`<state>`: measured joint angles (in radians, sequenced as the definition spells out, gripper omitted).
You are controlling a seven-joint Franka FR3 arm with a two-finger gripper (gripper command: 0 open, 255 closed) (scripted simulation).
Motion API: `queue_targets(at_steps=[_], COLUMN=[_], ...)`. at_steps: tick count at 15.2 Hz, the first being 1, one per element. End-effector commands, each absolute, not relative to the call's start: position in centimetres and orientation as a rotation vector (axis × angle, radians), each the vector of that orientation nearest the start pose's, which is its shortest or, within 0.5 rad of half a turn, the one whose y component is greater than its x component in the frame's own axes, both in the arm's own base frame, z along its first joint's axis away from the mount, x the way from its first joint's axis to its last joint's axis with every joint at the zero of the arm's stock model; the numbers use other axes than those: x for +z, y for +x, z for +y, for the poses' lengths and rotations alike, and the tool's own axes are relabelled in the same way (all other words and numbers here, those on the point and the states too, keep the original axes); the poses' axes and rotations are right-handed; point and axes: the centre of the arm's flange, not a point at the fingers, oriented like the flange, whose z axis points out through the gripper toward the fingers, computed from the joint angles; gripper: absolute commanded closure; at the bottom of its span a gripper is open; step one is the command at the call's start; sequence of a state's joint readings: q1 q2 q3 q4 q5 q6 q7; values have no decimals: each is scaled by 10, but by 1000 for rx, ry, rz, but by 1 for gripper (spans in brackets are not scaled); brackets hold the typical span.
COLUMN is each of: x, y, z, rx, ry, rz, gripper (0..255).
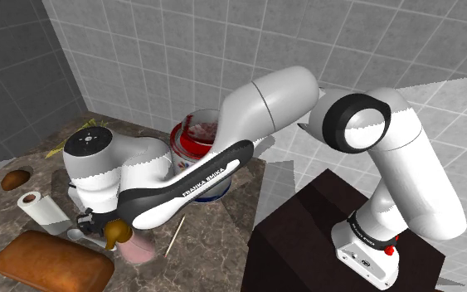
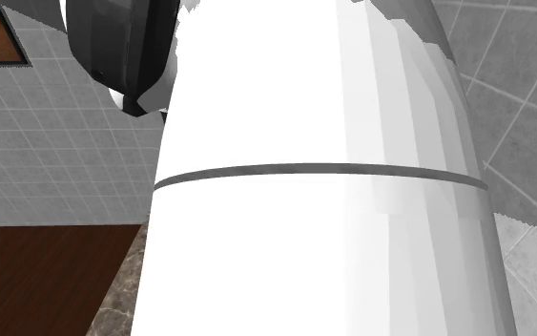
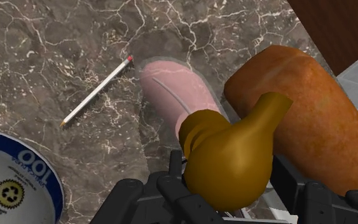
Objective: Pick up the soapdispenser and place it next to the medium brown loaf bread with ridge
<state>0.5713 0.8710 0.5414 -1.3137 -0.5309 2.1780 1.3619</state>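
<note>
Two black fingers [image 3: 171, 181] of the gripper [image 3: 228, 168] stand a little apart and clasp the golden-brown pump head of the pink soap dispenser [image 3: 177, 89]. The grip is taken high, so the body hangs clear below. The body points down at the dark veined marble counter [image 3: 44, 63]; whether its base touches cannot be told. Just beside it lies the long orange-brown bread loaf [image 3: 311, 121], so the dispenser is judged near its target spot. Farther off lies a white pencil with a red tip [image 3: 96, 91].
</note>
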Motion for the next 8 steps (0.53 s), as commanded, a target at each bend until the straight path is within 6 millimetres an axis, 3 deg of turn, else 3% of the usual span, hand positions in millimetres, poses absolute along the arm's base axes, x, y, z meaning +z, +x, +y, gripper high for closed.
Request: queue_targets(at_steps=[1,2,3,8], x=[271,271,271,271], y=[439,439,439,439], z=[612,612,612,612], rx=[-139,-139,-138,-139], ry=[-3034,-3034,-3034,-3034], rz=[236,236,236,236], gripper=[255,255,0,0])
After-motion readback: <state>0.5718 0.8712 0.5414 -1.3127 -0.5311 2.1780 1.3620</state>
